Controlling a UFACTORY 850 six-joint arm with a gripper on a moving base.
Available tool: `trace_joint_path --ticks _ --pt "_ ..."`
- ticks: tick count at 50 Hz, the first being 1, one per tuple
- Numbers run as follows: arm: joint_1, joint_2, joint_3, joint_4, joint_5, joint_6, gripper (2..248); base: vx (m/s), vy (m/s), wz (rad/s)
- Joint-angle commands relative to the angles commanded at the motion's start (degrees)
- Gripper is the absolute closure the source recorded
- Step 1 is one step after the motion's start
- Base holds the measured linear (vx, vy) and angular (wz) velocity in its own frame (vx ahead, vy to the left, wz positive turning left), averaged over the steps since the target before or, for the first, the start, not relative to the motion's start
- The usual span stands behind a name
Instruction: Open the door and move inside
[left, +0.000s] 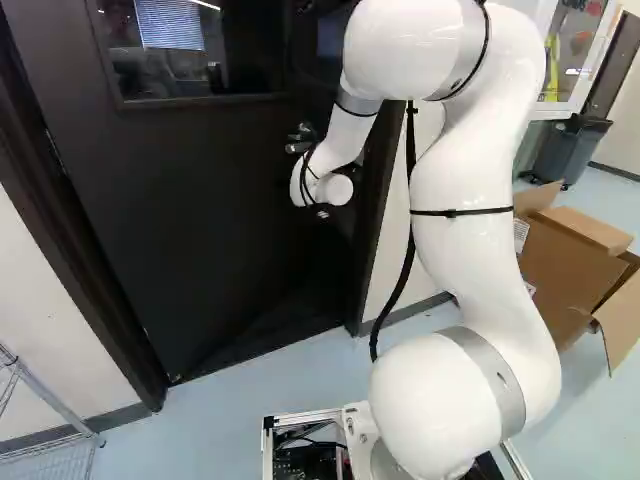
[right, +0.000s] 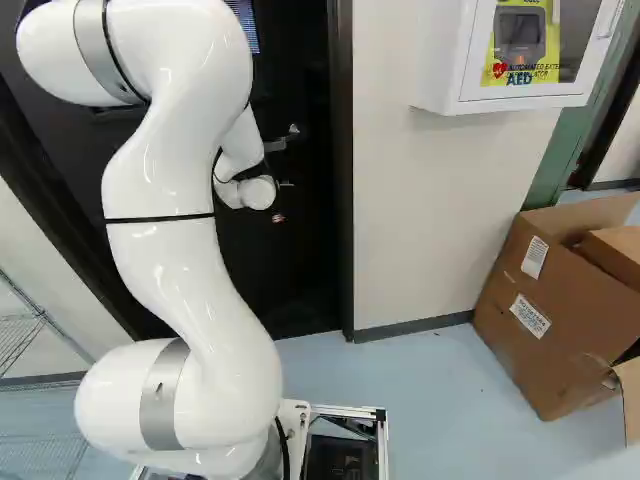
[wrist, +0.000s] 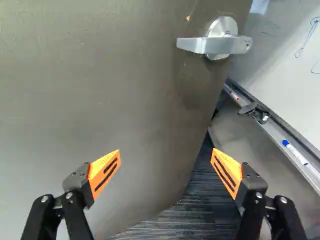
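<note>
Dark and windowed, the door (left: 230, 200) stands before the arm, its lever handle (left: 298, 147) just beyond my wrist. The gripper (right: 278, 217) shows only as a small part past the white wrist, below the handle in the right base view. Seen from the wrist, my gripper (wrist: 166, 152) is open, nothing between its orange pads. The silver lever (wrist: 210, 45) lies ahead of the fingers, untouched. One finger is over the door face (wrist: 100, 100), the other over the gap past the door's free edge, which stands ajar.
Through the gap show a whiteboard (wrist: 285, 55), its marker tray (wrist: 300, 162) and dark striped carpet (wrist: 200, 215). The door frame (right: 341, 180) stands right of the handle. Further right are a white AED cabinet (right: 450, 60) and cardboard boxes (right: 540, 310); a wire rack (left: 50, 400) stands left.
</note>
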Motion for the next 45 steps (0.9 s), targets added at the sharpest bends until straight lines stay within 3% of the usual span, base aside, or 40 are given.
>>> trace_joint_path --ticks 26,45 --pt "0.7 6.6 8.3 8.9 -0.7 0.0 3 0.0 0.0 0.0" --pt "1.2 11.6 14.2 13.1 -0.7 0.0 3 0.0 0.0 0.0"
